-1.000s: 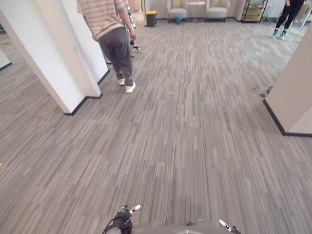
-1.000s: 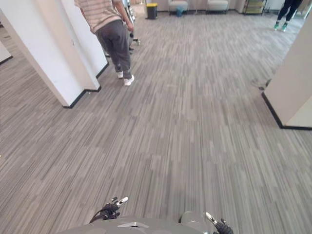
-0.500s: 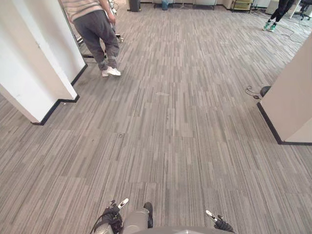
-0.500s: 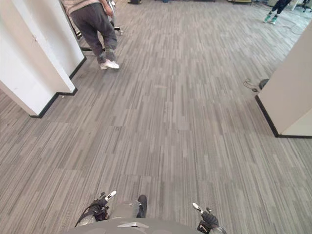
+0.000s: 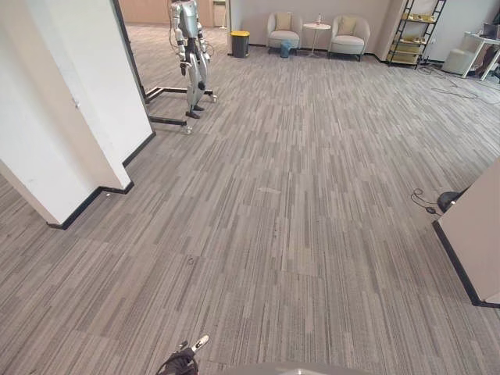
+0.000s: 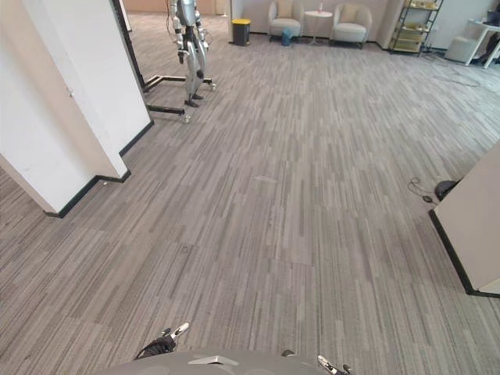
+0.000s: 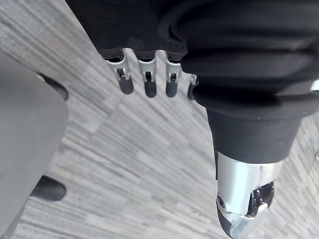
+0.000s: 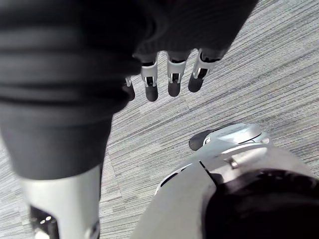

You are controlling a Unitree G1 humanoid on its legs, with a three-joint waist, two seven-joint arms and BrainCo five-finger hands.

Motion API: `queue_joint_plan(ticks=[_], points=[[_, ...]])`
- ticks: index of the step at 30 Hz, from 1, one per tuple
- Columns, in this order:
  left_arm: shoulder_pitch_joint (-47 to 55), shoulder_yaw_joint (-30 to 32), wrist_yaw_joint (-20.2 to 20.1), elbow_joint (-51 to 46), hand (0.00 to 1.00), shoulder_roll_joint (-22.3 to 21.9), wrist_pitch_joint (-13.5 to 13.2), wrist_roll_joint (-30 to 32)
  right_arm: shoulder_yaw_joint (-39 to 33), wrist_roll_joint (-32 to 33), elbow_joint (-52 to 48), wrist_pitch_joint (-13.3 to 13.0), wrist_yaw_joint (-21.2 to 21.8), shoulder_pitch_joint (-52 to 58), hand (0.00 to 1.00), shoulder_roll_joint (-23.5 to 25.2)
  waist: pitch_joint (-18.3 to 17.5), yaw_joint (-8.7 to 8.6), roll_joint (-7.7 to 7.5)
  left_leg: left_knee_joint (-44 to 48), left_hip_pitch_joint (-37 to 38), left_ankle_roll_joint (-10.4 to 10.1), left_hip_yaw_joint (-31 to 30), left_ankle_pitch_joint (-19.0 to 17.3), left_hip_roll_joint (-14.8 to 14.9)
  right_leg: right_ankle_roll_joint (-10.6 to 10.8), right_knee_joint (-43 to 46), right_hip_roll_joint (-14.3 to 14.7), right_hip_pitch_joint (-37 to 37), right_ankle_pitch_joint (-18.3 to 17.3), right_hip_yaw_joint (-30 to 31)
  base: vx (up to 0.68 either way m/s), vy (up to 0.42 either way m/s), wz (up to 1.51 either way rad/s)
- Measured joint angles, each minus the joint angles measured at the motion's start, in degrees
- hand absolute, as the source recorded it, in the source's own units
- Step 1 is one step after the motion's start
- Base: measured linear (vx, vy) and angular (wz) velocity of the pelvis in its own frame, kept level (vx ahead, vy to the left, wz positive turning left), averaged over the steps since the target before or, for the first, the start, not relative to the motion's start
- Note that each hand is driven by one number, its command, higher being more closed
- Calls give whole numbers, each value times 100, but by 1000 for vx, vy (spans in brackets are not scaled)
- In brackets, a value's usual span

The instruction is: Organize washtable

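Left hand (image 7: 147,74) hangs above the grey striped floor (image 5: 297,219), fingers straight and loose, holding nothing; right hand (image 8: 173,79) the same; another humanoid robot (image 5: 190,55) stands upper left of the frame.

1. A grey striped carpet floor (image 5: 297,203) runs across the whole room.
2. A white pillar (image 5: 70,101) with a black baseboard stands on the left.
3. Beyond it, a second humanoid robot (image 5: 190,55) stands upright on a black floor frame (image 5: 168,92).
4. At the far wall a dark bin with a yellow lid (image 5: 240,43) stands near two pale armchairs (image 5: 283,30), with a small round table (image 5: 317,31) between them.
5. A black shelf rack (image 5: 416,31) stands at the far right.
6. A white wall corner (image 5: 478,234) stands on the right, with a dark round object (image 5: 450,201) and a thin cord (image 5: 422,203) on the floor beside it.
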Motion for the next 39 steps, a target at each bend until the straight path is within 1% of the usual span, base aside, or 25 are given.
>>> queue_joint_plan(ticks=[7,10,13,14,15,16,17,18,19,20,21,24,25,27,28,29,30,31,32,33,34,35,36,38,39], points=[[-8,-64,1,7,0,4,13,6,-83,63,6,7,-1,-3,0,-15,-2,-11,51,-118,-35,-47,4,-30,29,-1,-99,37,-55,-30,-5,10,-8,-2],[-72,-229,5,13,0,13,25,81,-213,246,12,18,-6,-25,0,-51,30,-50,117,-227,-68,-92,9,-70,138,-77,57,139,-209,-181,-15,70,-45,-3],[-120,-242,20,53,0,86,97,292,-312,455,15,25,-13,-160,0,-34,4,-181,171,-48,-430,-186,3,-299,364,-352,1349,241,-1075,-859,-54,155,-150,-2],[-149,-172,24,76,0,121,160,326,-298,499,17,32,-11,-174,0,-39,15,-184,151,237,-629,-261,27,-491,460,-445,2092,279,-1472,-1311,-91,348,-200,-7],[-65,40,36,67,0,158,174,338,-286,627,41,60,-14,-164,0,-35,24,-155,136,860,-722,-398,72,-602,542,-431,2361,314,-1499,-1773,-90,397,-204,-3],[-77,193,36,47,0,177,181,339,-298,671,43,83,-18,-188,0,-30,68,-159,112,1585,-992,-380,73,-640,570,-497,2485,337,-1464,-1952,-111,411,-256,1],[-53,550,40,-84,0,109,166,267,-320,670,40,93,-13,-188,0,-23,148,-125,97,3362,-1773,-37,42,-146,587,-594,2558,381,-1301,-2144,-95,284,-214,3],[-51,634,48,-171,0,86,142,213,-319,671,28,92,-14,-209,0,-31,248,-81,12,4092,-2110,32,-1,241,611,-637,2509,386,-1114,-2195,-68,327,-256,-20],[-19,621,58,-290,0,81,113,187,-295,672,15,86,-16,-260,0,-53,390,33,93,5294,-2670,-8,-82,507,593,-751,2450,427,-804,-2321,-47,365,-193,-27],[39,478,59,-278,0,147,97,169,-272,671,14,87,-16,-335,0,-110,409,25,134,5816,-3189,-17,-27,417,547,-737,2264,463,-526,-2367,-39,406,-219,-22],[63,449,60,-272,0,181,92,169,-264,669,17,89,-16,-351,0,-117,405,20,122,5813,-3416,-16,93,376,524,-730,2095,471,-348,-2371,-23,370,-182,-3],[297,474,77,-194,0,179,82,179,-252,666,30,89,-20,-584,0,-115,470,101,24,3775,-3955,-55,691,351,333,-634,1240,483,445,-2312,155,27,-79,-25],[326,505,75,-109,0,168,89,178,-254,666,30,87,-20,-689,0,-113,499,162,4,2855,-4015,-139,715,459,237,-631,1024,494,651,-2314,219,-150,-12,-51],[519,500,87,19,0,123,142,217,-275,659,24,28,-23,-791,0,-131,490,346,27,405,-3933,-178,665,1080,62,-568,477,576,1178,-2331,484,120,43,-63],[560,512,90,52,0,108,154,253,-275,659,21,-2,-23,-802,0,-123,490,365,36,353,-3988,-71,684,1148,40,-459,492,584,1303,-2397,520,599,121,-55],[622,654,91,131,0,95,201,289,-334,656,1,-3,-26,-793,0,-60,462,374,-32,812,-4048,313,598,1639,-37,-279,802,512,1431,-2509,610,760,167,-44],[701,877,94,148,0,115,202,296,-406,642,12,11,-18,-764,0,41,395,399,-132,1235,-3995,471,691,1801,-71,-224,1570,381,1314,-2539,722,737,175,-34],[698,932,95,166,0,167,199,292,-490,638,27,15,-18,-741,0,111,353,389,-255,1405,-3956,470,724,1660,-164,-192,2079,264,1174,-2516,749,682,164,1],[676,939,112,170,0,343,195,298,-633,633,51,18,-13,-690,0,222,269,310,-533,1595,-3786,530,767,1270,-425,47,3290,17,736,-2083,740,591,145,46],[603,898,123,146,0,405,192,332,-797,603,126,23,-10,-650,0,236,292,258,-596,1687,-3487,563,664,979,-602,129,4328,-43,410,-938,704,541,143,63],[561,877,126,117,0,398,187,380,-859,601,225,22,-6,-614,0,217,303,214,-567,1671,-3289,597,566,853,-650,349,4750,-67,273,-208,685,442,165,75],[443,667,141,103,0,431,199,401,-899,595,265,24,1,-614,0,195,348,153,-516,1592,-2814,688,390,690,-782,321,5750,-215,-125,-259,546,308,118,65],[297,468,148,-20,0,423,207,401,-898,562,235,11,20,-646,0,176,481,114,-448,1340,-2179,763,177,599,-811,-20,6542,-231,-502,-769,423,220,89,57],[53,272,161,-158,0,321,175,393,-898,444,125,7,83,-627,0,133,641,1,-126,930,-1342,845,-128,508,-604,-422,6657,-25,-1158,-1372,296,-70,40,53],[-38,271,171,-265,0,227,148,393,-887,438,-52,7,91,-559,0,83,618,-40,-6,807,-1113,825,-215,350,-442,-474,6351,166,-1615,-1547,302,-305,58,60]])
